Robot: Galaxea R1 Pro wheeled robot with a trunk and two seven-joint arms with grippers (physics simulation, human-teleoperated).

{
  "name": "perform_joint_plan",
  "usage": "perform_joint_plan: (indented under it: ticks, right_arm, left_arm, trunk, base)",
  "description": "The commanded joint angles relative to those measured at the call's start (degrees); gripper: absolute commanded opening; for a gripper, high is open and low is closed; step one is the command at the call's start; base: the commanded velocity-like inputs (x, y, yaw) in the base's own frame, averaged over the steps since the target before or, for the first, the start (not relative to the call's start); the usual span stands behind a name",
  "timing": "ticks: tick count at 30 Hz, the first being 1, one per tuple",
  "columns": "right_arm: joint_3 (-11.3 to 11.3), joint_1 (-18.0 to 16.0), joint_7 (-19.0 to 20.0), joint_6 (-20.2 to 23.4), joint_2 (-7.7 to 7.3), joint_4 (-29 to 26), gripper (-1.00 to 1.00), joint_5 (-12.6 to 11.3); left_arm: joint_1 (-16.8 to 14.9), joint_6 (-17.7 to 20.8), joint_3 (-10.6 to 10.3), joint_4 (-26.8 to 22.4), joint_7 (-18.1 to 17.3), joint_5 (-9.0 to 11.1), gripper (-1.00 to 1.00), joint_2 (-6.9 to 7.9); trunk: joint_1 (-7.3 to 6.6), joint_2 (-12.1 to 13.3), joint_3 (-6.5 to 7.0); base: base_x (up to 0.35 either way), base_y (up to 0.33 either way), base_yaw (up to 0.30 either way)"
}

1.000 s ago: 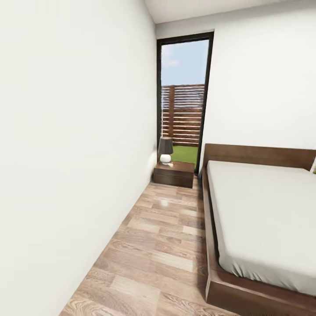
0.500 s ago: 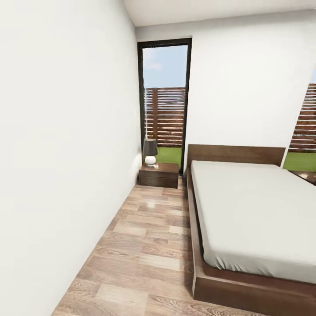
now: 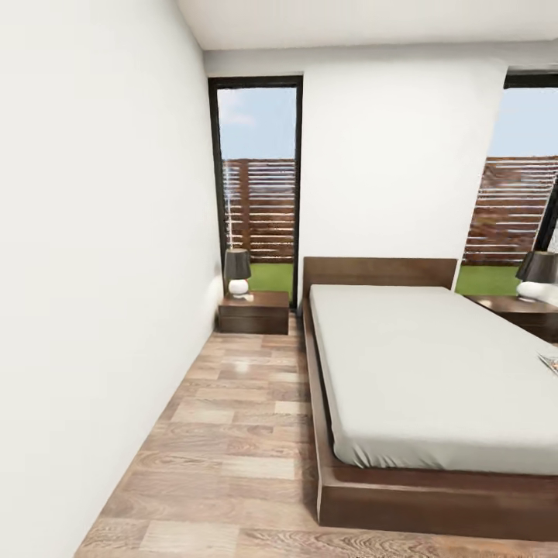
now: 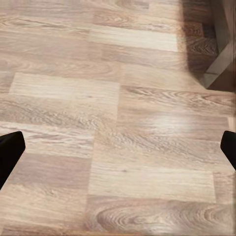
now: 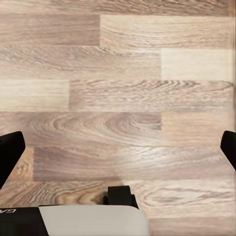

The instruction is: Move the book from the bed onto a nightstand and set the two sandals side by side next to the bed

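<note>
Jaws apart over floor (image 4: 118, 147) (both grippers), bed (image 3: 418, 372) ahead

You face plain white walls (image 3: 93, 271) and a brown wood-plank floor (image 3: 232, 434) that catches a soft sheen. Two tall black-framed windows (image 3: 257, 178) show sky, a slatted fence (image 3: 260, 209) and grass. A dark-shaded lamp (image 3: 237, 271) stands by the left window

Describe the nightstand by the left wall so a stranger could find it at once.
Start at the bed with the brown headboard. In the floor strip between it and the white wall, under the tall window, sits a low dark brown nightstand. Unlike the other nightstand, it stands right by that side wall, with a dark-shaded lamp on top.
</note>
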Motion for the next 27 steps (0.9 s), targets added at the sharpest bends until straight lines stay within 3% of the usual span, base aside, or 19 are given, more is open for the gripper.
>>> perform_joint_plan:
  ticks: [1, 27]
  right_arm:
    - [-0.1, 0.0, 0.0, -0.1, 0.01, 0.0, 1.0, 0.0]
    - [-0.1, 0.0, 0.0, -0.1, 0.01, -0.1, 1.0, 0.0]
  left_arm:
    - [0.0, -0.2, 0.0, 0.0, -0.1, 0.2, 1.0, -0.01]
    - [0.0, -0.2, 0.0, 0.0, -0.1, 0.2, 1.0, -0.01]
  trunk:
    - [0.0, 0.0, 0.0]
    - [0.0, 0.0, 1.41]
  base:
    - [0.0, 0.0, -0.251]
    - [0.0, 0.0, -0.251]
